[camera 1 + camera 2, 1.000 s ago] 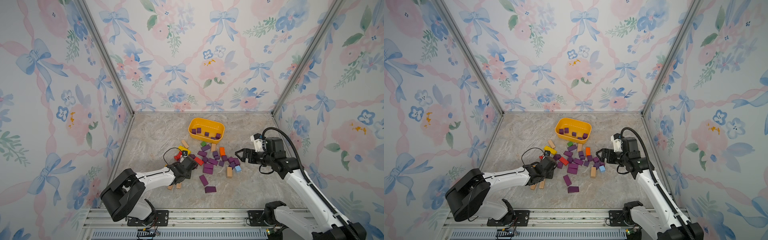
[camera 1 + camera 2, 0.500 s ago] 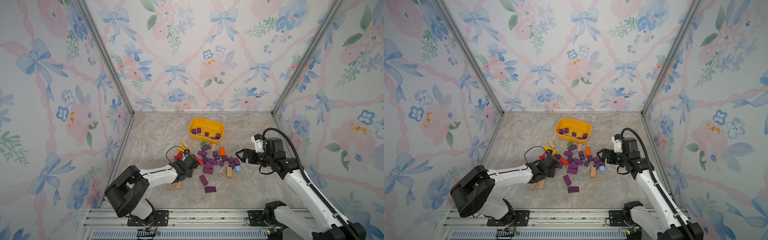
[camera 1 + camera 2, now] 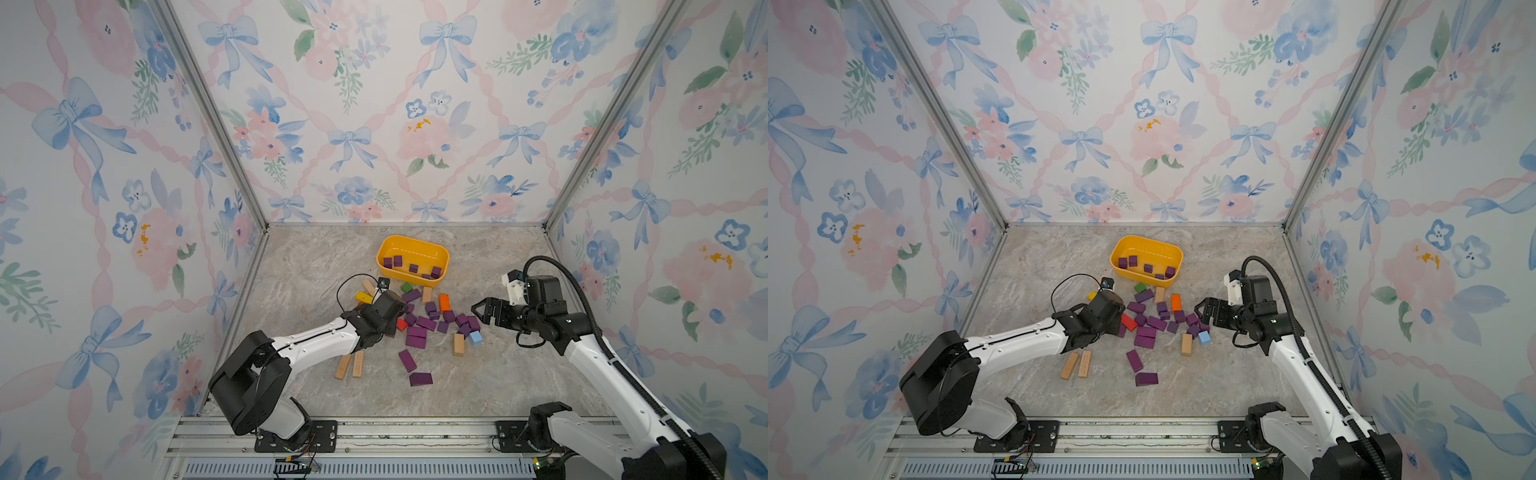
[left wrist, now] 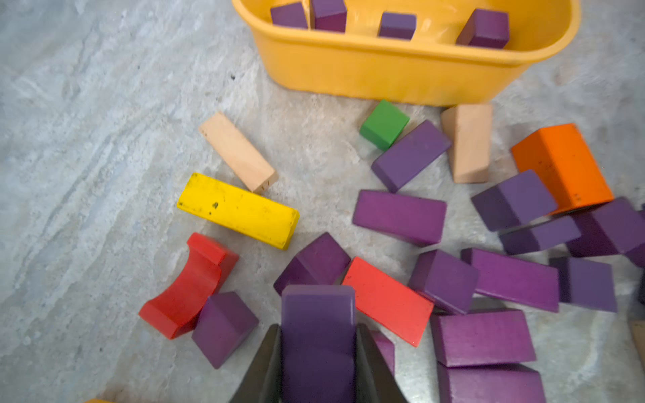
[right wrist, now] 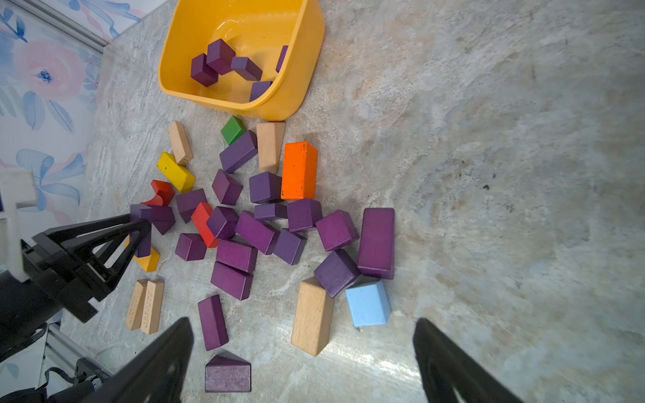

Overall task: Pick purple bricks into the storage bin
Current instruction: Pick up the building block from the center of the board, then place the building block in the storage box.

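Note:
The yellow storage bin (image 3: 415,282) stands at the back of the floor with several purple bricks (image 3: 398,261) lying in it. More purple bricks (image 3: 426,323) lie scattered in a pile in front of the bin. My left gripper (image 4: 318,329) is at the left edge of that pile, shut on a purple brick (image 4: 317,307) that fills the gap between its black fingers. In the right wrist view that held brick (image 5: 153,214) shows at the tip of the left gripper (image 5: 139,223). To the right of the pile, my right gripper (image 3: 478,316) hovers open and holds nothing.
Mixed into the pile are a yellow bar (image 3: 362,297), a green cube (image 3: 406,287), an orange block (image 3: 444,302), a red block (image 3: 401,324) and a light blue cube (image 3: 476,338). Two tan bars (image 3: 351,365) lie under the left forearm. Flowered walls enclose three sides.
The left gripper has closed on the purple brick at the pile's left edge and its arm has shifted slightly. The right arm has stayed put, open.

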